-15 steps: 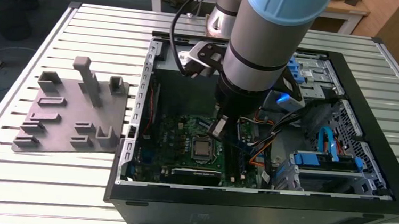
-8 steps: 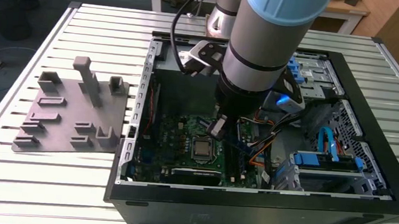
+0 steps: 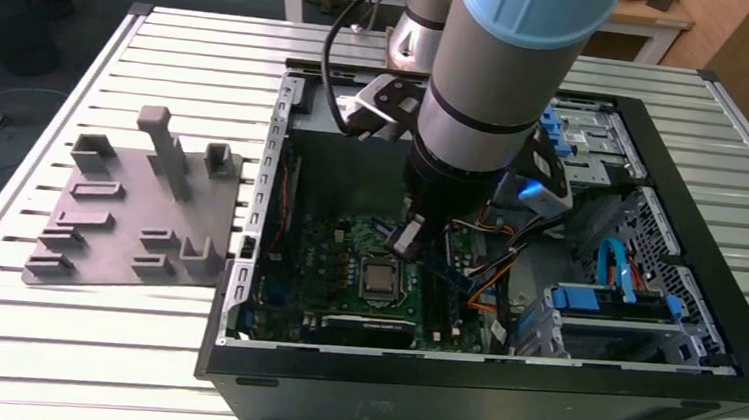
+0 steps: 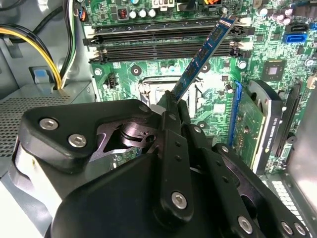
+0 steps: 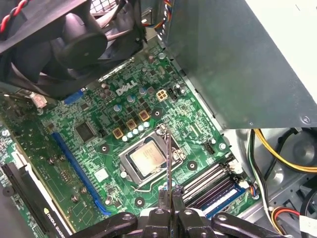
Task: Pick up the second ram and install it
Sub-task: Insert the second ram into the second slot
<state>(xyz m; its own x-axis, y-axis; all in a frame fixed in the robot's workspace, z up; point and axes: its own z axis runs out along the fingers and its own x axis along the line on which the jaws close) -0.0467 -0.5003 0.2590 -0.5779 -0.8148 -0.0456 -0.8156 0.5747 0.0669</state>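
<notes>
Gripper: my gripper (image 4: 174,101) is pressed together, its fingers (image 4: 171,144) pinching one end of the second ram.
Second ram: the second ram (image 4: 200,57) is a thin blue-green stick that reaches out from my fingertips at a slant. It is in my grasp and held in the air. The first wrist view shows it edge-on as a narrow line.
Below the stick: the processor socket (image 5: 146,161) lies under its held end. The free end reaches across toward the memory slots (image 4: 163,42).
Memory slots: a bank of long dark parallel channels on the motherboard (image 5: 99,144). The stick is in none of them. I cannot tell whether any of them already holds a stick.
Arm in the exterior view: in the middle of the frame my arm reaches down into the open computer case (image 3: 247,260), with my gripper low over the green board.
Outside the case: a grey moulded plate (image 3: 134,211) with upright blocks lies on the slatted table (image 3: 16,342) at the exterior view's left, well apart from me.
Progress: the pick-up is done, judging from the firm pinch. The install is not; the stick hangs tilted and unseated above the board.
</notes>
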